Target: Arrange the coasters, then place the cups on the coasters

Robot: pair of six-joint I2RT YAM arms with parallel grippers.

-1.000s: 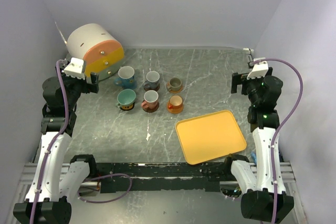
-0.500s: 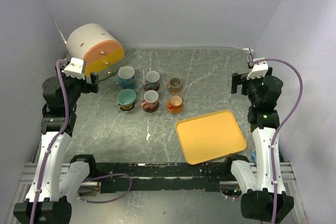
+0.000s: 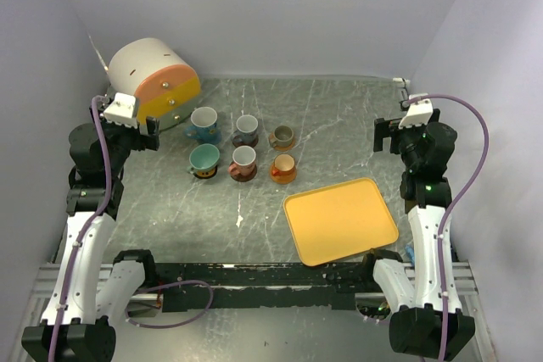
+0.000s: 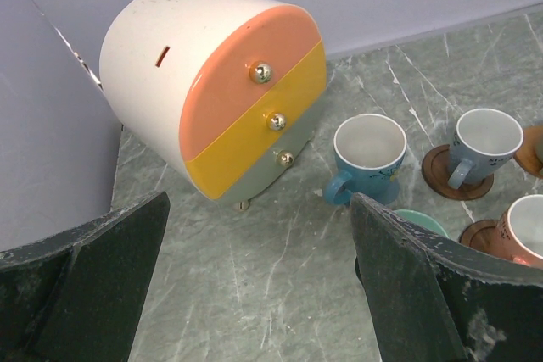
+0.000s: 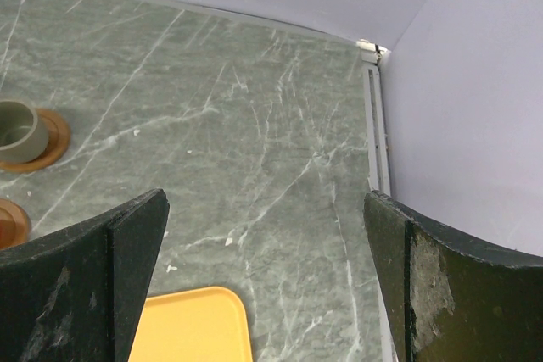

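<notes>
Far L: left gripper (image 3: 146,131) hangs over the tabletop (image 3: 339,112) w/ jaws spread wide, nothing btwn them. Just beyond it, in the far-L corner, sits the white drum drawer unit (image 3: 153,74). Its fronts are orange / yellow / pale green, each w/ a small knob.

Centre-L: 6 cups, all upright, in 2 rows x 3 cols.
- L col: blue cup (image 3: 204,121) at the back, just R of the drawer unit; the coaster under it barely shows, can't tell colour. Teal cup (image 3: 204,157) in front, on yellow-orange coaster (image 3: 204,174).
- Mid col: grey cup (image 3: 246,126) at the back, on far dark brown coaster (image 4: 441,182). Reddish cup (image 3: 243,158), white inside, in front, on near dark brown coaster (image 4: 477,233).
- R col: olive cup (image 3: 282,135) at the back, on far orange coaster (image 5: 51,142). Orange cup (image 3: 283,167) in front, on near orange coaster (image 5: 10,225).

R of centre, nearer the arm bases: yellow tray (image 3: 339,219) lies flat w/ nothing on it, near the orange cup but apart from it.

Far R: right gripper (image 3: 389,135) over bare tabletop beyond the tray, jaws wide apart, holding nothing, well apart from the cups.
</notes>
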